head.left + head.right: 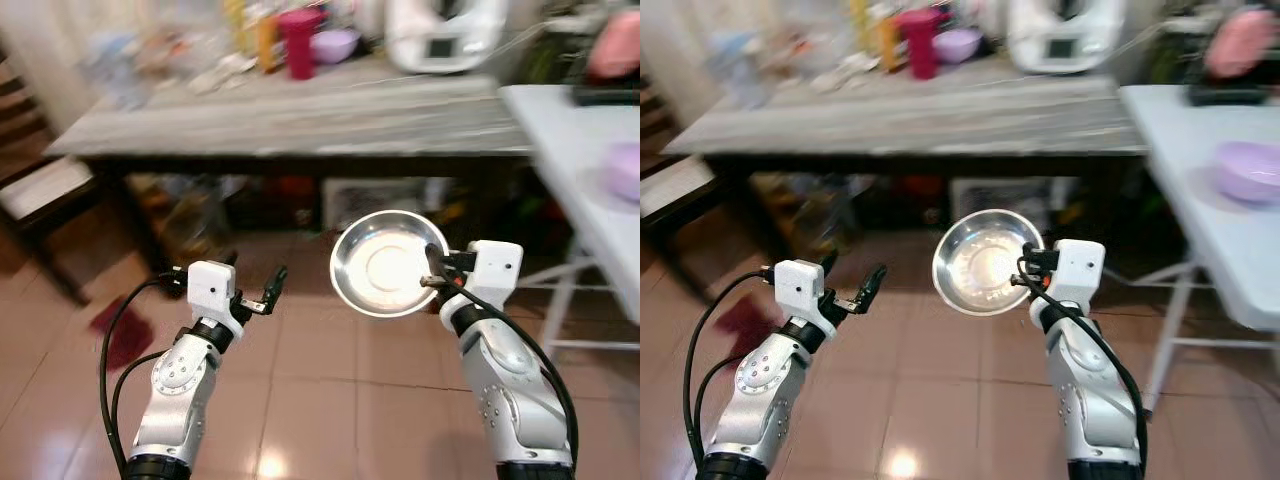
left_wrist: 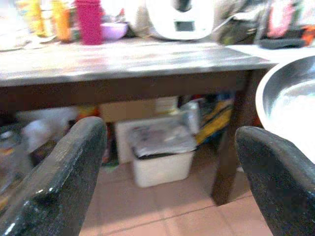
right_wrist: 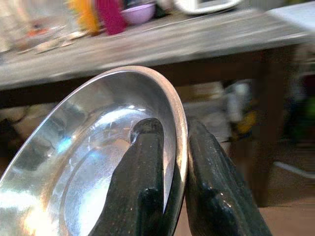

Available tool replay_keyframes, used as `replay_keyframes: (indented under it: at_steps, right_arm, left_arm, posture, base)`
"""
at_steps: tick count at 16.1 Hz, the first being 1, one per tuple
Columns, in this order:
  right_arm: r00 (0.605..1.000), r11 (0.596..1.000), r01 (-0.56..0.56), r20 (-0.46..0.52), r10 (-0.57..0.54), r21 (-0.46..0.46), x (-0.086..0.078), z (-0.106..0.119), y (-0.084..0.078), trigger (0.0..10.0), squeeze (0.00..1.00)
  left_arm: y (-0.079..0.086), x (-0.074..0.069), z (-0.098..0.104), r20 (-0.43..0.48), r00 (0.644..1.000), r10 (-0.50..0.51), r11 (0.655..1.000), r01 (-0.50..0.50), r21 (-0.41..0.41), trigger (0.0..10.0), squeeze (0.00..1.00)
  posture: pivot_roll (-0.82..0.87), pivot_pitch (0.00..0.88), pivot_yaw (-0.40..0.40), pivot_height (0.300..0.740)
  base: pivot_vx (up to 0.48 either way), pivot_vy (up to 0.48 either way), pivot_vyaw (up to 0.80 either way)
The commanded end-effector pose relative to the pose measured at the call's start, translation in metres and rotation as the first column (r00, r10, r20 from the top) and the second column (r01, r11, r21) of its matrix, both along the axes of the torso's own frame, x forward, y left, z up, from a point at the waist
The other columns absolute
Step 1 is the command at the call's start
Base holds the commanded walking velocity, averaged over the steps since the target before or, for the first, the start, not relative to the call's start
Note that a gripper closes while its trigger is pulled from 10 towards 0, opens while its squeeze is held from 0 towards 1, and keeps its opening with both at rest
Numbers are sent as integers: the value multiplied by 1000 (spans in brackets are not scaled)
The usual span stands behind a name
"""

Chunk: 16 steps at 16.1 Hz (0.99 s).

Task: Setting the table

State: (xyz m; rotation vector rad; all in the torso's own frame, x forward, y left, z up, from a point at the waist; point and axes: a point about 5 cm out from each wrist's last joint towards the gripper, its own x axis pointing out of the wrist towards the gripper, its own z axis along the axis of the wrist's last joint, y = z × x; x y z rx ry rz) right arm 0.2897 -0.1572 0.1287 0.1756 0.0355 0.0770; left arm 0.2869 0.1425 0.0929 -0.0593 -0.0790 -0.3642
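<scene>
Head views: the right claw (image 1: 432,268) is clamped on the rim of a steel plate (image 1: 388,263), carried upright; the left claw (image 1: 268,292) is spread, empty. Right wrist view: fingers (image 3: 140,177) pinch the rim. Carrying step; next, laying it on the white counter (image 1: 1200,190) beyond the right claw.

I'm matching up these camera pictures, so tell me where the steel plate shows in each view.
Left eye: steel plate at centre, held by the right gripper.
Right eye: just right of centre.
Left wrist: at the right edge.
Right wrist: across the left and middle, pinched at its rim.
Shared landmark: magenta cup.
</scene>
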Motion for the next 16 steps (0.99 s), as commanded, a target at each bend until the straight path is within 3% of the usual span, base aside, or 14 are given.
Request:
replay_keyframes:
  at_steps: [1, 7, 11, 16]
  right_arm:
    - [999, 1000, 2, 33, -2, -2, 1, 7, 1, 10000, 0]
    - [998, 1000, -8, 63, 9, -26, 2, 11, 3, 10000, 0]
    - [998, 1000, 4, 68, -2, -28, 2, 11, 1, 10000, 0]
    - [997, 999, 35, 74, -32, -36, 3, 11, -2, 10000, 0]
  left_arm:
    - [1, 0, 3, 6, 1000, -8, 1000, 8, 7, 10000, 0]
    - [-3, -2, 3, 4, 1000, -29, 1000, 29, -3, 10000, 0]
    - [-7, -2, 4, 4, 999, -48, 999, 48, -8, 10000, 0]
    - [-11, -4, 3, 1, 998, -64, 998, 64, -13, 10000, 0]
  posture:
    - [-204, 53, 63, 740]
    - [-204, 53, 65, 740]
    - [-205, 52, 65, 740]
    - [-204, 52, 64, 740]
  base:
    - [428, 0, 0]
    - [466, 0, 0]
    - [480, 0, 673]
    - [480, 0, 0]
